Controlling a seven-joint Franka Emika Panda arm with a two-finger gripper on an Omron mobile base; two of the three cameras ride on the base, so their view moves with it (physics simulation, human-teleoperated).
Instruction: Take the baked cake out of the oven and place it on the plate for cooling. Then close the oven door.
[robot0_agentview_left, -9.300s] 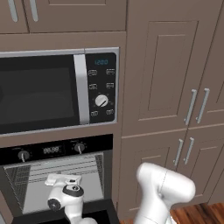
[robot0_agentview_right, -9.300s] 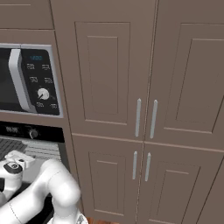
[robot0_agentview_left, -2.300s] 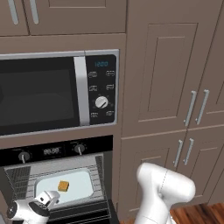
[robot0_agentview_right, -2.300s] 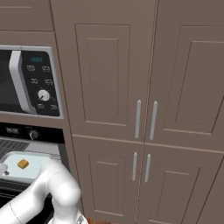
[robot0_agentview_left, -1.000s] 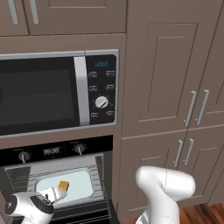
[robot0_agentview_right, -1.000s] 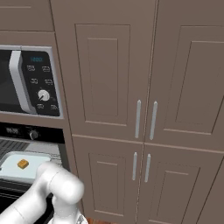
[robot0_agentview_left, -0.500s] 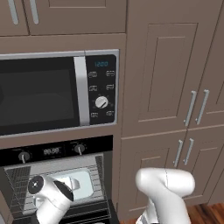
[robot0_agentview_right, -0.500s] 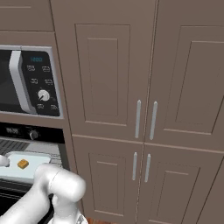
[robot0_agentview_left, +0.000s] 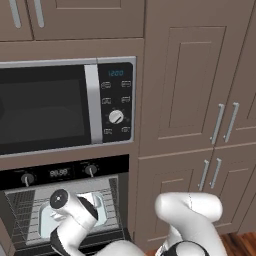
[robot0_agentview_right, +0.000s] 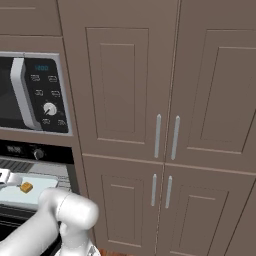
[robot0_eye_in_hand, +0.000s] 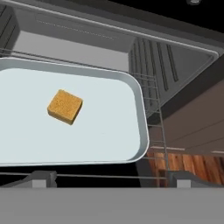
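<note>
You've swung the arm up from the lower left to face the black built-in wall oven (robot0_agentview_left: 65, 200) — the small golden-brown square cake (robot0_eye_in_hand: 65, 106) sits on the pale metal baking tray (robot0_eye_in_hand: 122, 144), ungrasped. The two-finger gripper (robot0_eye_in_hand: 111, 178) is spread wide, empty — reach next.

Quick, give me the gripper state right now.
Gripper: open, holding nothing. Its fingers stand wide apart at the near edge of the tray, with the cake lying untouched on it inside the oven.
</note>
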